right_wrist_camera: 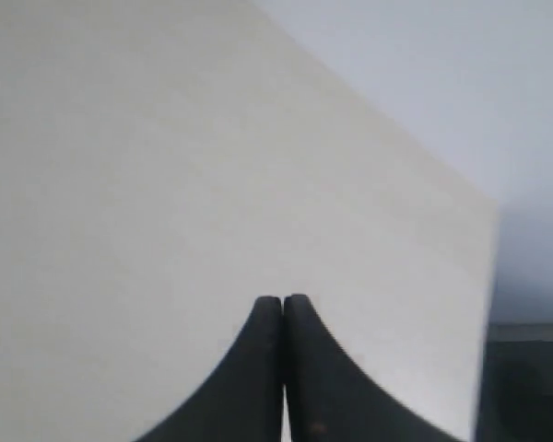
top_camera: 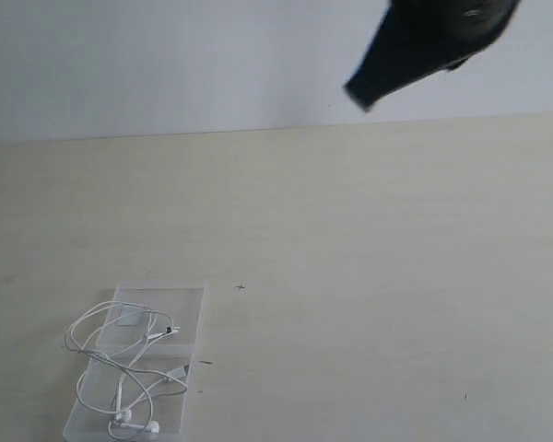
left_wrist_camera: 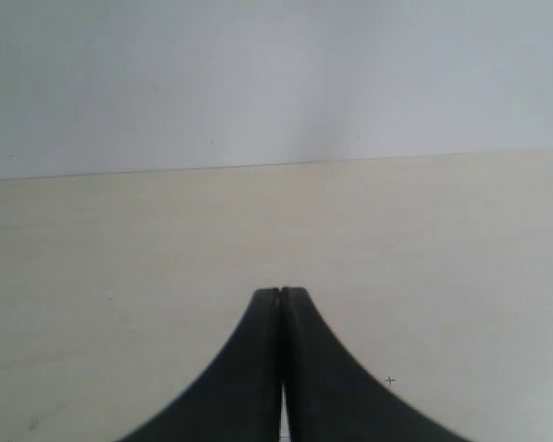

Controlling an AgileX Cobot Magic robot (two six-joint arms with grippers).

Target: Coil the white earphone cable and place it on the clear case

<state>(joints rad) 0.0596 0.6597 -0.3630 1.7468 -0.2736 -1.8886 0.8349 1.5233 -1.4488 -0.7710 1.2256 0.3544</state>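
Loosely looped, the white earphone cable (top_camera: 129, 370) lies on top of the clear case (top_camera: 186, 308), with one loop hanging past the case's left side onto the desk (top_camera: 369, 276). Two earbuds (top_camera: 125, 416) sit at the near end of the case, just beside each other. A small white label (top_camera: 129, 318) shows on the far half, under the wire. The case lies flat in the near left part of the desk, well apart from the back edge where the desk meets the pale wall (top_camera: 166, 64). A tiny cross mark (top_camera: 241, 286) sits on the desk just off the case's far right corner.

The left gripper (left_wrist_camera: 281, 295) has its jaws pressed together with nothing between them, over bare desk and facing the back edge. The right gripper (right_wrist_camera: 283, 301) is likewise closed and empty, above bare desk near a side edge. A dark arm piece (top_camera: 433, 37) hangs high over the back right of the desk, against the wall, well apart from the case.
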